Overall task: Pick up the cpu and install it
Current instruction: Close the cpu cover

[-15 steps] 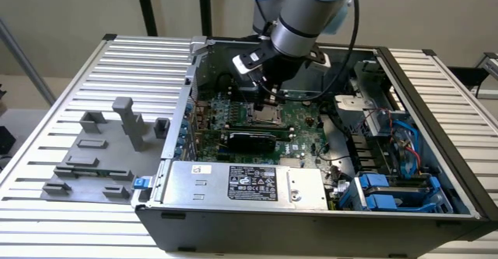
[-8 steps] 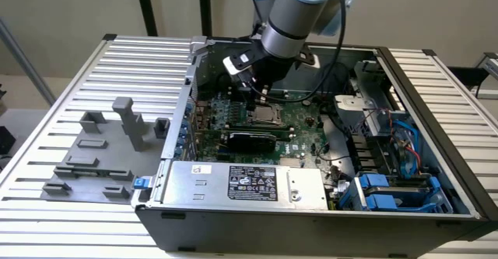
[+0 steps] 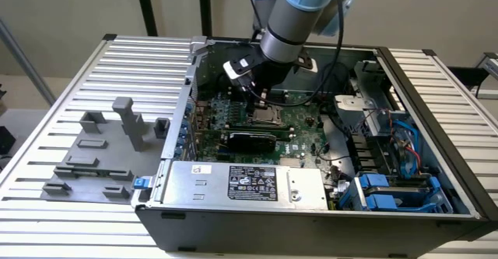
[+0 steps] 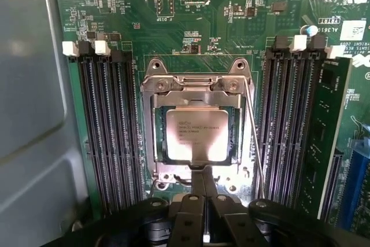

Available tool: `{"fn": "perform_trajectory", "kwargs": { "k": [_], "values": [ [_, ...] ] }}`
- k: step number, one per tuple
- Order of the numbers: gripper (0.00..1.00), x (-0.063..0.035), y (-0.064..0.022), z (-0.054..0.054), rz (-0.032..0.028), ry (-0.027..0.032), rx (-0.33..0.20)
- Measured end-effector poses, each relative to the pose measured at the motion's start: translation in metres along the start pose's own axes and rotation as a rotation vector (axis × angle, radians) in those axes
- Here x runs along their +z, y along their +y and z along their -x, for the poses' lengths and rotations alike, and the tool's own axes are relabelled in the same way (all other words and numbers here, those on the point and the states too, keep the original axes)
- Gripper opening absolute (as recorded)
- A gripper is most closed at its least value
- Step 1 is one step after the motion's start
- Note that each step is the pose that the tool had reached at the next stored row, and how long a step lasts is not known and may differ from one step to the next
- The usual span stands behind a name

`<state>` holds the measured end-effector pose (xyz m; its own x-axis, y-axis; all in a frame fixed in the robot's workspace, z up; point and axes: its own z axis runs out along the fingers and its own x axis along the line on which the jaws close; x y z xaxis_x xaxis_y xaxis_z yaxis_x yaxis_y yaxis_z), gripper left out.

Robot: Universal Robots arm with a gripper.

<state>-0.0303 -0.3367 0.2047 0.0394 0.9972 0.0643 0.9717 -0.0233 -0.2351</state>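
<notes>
Gripper (image 4: 198, 173) closed, fingers pressed together, nothing between them. The tips hang just over the near edge of the cpu (image 4: 196, 134) and whether they touch it can't be told. In the exterior view the gripper (image 3: 259, 98) is down inside the open computer case (image 3: 311, 218), right above the socket (image 3: 265, 118), with the arm (image 3: 292, 25) coming in from above.

The cpu lies flat inside the socket frame (image 4: 149, 137), square to it, pale metal top facing up, printed text on it too small to read. A thin wire lever (image 4: 258, 148) runs along one side of the frame.

Outward from the socket: green motherboard (image 4: 231, 21), with black memory slots (image 4: 110, 143) on one side and more slots (image 4: 283, 131) on the other, white clips at their ends. One green memory stick (image 4: 326, 137) stands in the outermost slot of the second bank.

Exterior view: a black expansion card (image 3: 249, 137) sits just nearer the camera than the socket, and the silver power supply (image 3: 241, 183) is along the case's front edge. Blue drive caddies (image 3: 389, 192) are at the exterior view's right.

The case lies on a slatted metal table (image 3: 140, 55). Grey fixture blocks (image 3: 101, 154) stand on it at the exterior view's left, well apart from the gripper.
</notes>
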Motion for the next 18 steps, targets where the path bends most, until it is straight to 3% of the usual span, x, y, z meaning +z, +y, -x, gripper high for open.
{"fn": "perform_trajectory", "kwargs": {
  "k": [7,12,18],
  "values": [
    [0.11,0.0031,0.0007,0.000,-0.0002,-0.0002,0.000],
    [0.11,-0.0062,-0.0021,0.001,-0.0023,-0.0001,0.000],
    [0.11,-0.0043,-0.0179,0.004,-0.0022,-0.0001,0.000]
  ]
}}
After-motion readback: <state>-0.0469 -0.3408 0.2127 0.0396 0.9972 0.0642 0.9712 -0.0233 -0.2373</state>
